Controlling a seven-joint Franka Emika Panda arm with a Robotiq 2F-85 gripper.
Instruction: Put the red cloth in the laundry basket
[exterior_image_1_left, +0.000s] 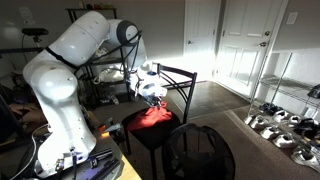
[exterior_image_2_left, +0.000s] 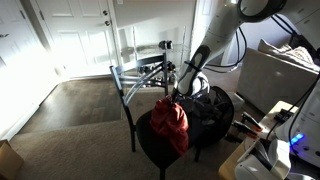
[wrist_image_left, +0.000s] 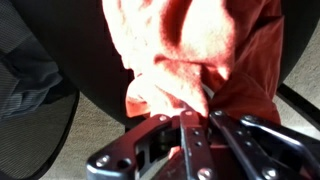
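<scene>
The red cloth lies bunched on a black round chair seat, its top held in my gripper. In an exterior view it lies as a long red bundle below the gripper. In the wrist view the gripper is shut on a fold of the red cloth, which fills the upper frame. The black mesh laundry basket stands on the floor right beside the chair; it also shows in the other exterior view.
A metal-framed table or chair stands behind the gripper. A wire shoe rack with shoes is at one side. A wooden table edge is near the robot base. White doors are behind.
</scene>
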